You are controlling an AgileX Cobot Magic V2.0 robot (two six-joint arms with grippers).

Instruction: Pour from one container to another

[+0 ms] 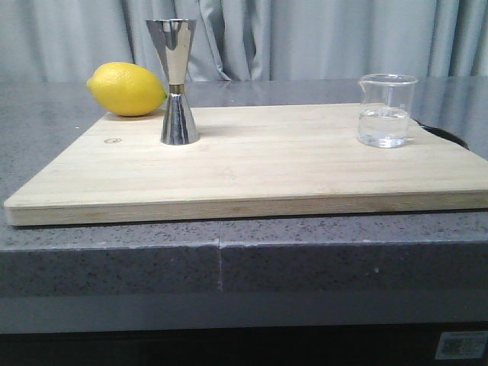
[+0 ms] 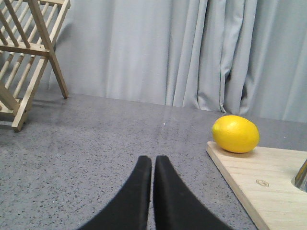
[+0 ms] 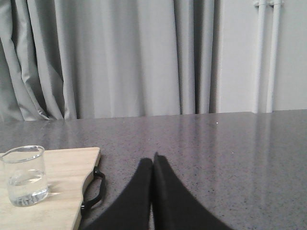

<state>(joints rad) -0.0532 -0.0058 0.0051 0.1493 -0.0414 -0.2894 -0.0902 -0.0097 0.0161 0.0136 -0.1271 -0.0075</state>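
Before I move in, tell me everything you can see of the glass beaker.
The glass beaker is a small clear cylinder with a flared rim, a pouring lip and faint white printed marks. It stands upright near the right end of the wooden cutting board, and the board is all that touches it. Clear liquid fills roughly its lower half. Neither gripper is near it; the right gripper sits shut beyond the board's right edge. The steel jigger stands well apart to its left.

Only the grasping ends of the robot show. The left gripper (image 2: 152, 160) has two matte black jaws, broad at the base and curving smoothly to narrow rounded tips. The right gripper (image 3: 153, 160) looks alike: plain black, unmarked, no screws or cables visible.
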